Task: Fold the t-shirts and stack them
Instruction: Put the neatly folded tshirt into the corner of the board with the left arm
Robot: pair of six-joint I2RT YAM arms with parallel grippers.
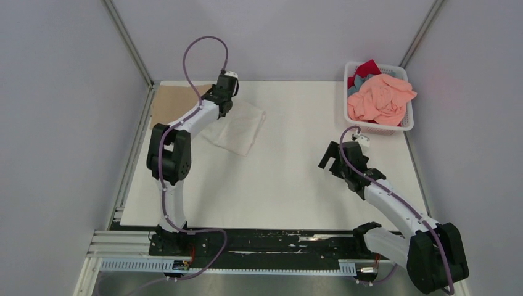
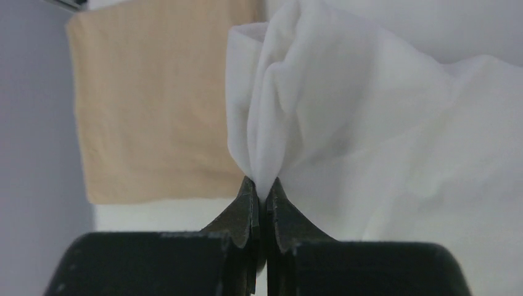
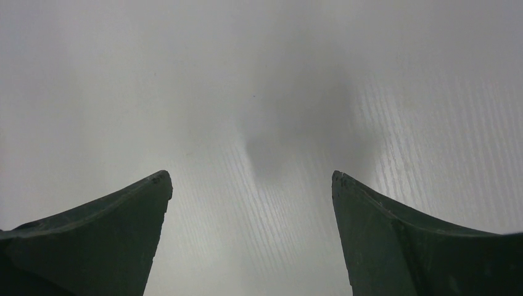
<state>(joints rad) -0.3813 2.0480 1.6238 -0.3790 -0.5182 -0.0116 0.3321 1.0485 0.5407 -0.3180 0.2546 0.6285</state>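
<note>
A folded white t-shirt [image 1: 239,127] lies on the table left of centre. My left gripper [image 1: 223,92] is shut on its far edge and lifts it into a bunch, seen close in the left wrist view [image 2: 262,185] with the white t-shirt [image 2: 370,142] hanging from the closed jaws. A folded tan t-shirt [image 1: 171,102] lies flat at the far left corner, beside the white one, and also shows in the left wrist view [image 2: 148,105]. My right gripper [image 1: 336,161] is open and empty over bare table [image 3: 253,185]. Salmon pink [image 1: 379,98], red [image 1: 368,66] and grey-blue t-shirts sit in the basket.
A white lattice basket [image 1: 407,126] stands at the far right of the white table [image 1: 290,185]. Grey walls close in on the left, the back and the right. The black rail with the arm bases runs along the near edge.
</note>
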